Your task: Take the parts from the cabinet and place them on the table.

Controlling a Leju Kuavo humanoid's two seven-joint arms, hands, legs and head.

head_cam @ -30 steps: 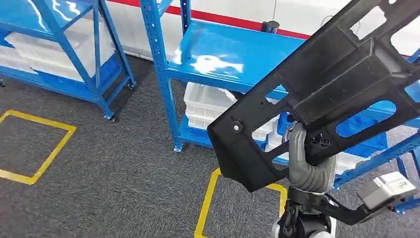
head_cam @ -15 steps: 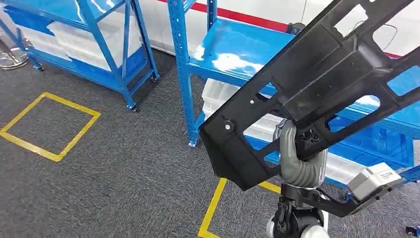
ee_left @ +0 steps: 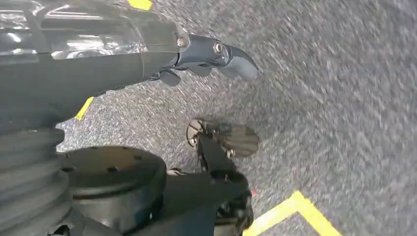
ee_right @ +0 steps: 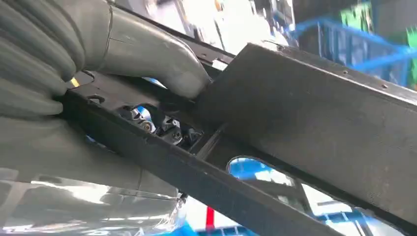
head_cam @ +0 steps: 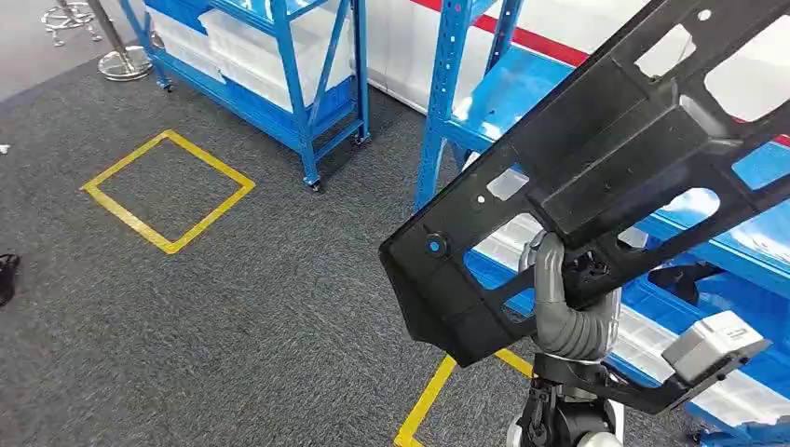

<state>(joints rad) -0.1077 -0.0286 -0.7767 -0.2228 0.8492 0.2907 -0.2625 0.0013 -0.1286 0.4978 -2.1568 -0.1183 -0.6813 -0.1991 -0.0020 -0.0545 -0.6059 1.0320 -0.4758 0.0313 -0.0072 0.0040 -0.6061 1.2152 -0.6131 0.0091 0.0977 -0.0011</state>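
**A:** Head view first: the right hand (head_cam: 565, 279) has a firm grip on a big black plastic part (head_cam: 596, 168), a long flat panel with cut-out windows. It's held up in the air on the right side, tilted so its far end climbs toward the upper right. Behind it there's a blue rack (head_cam: 484, 102) with white bins (head_cam: 508, 237) on its lower shelf, and a second blue rack (head_cam: 289, 65) further left. Grey carpet floor (head_cam: 233, 307) with a yellow tape square (head_cam: 168, 191) on the left and more yellow tape near the robot.

**B:** What about the left hand?

**A:** Left wrist view: the left hand (ee_left: 216, 56) hangs over the carpet with nothing in it, dark fingers (ee_left: 238, 61) sticking out fairly straight, so it's released. There's a yellow tape line (ee_left: 290, 214) on the floor there too.

**B:** And the right wrist?

**A:** Right wrist view is close up: the thick grey thumb (ee_right: 162, 64) presses onto the panel's face while the darker fingers (ee_right: 162, 125) hook through one of its openings. Blue shelving is blurry beyond it.
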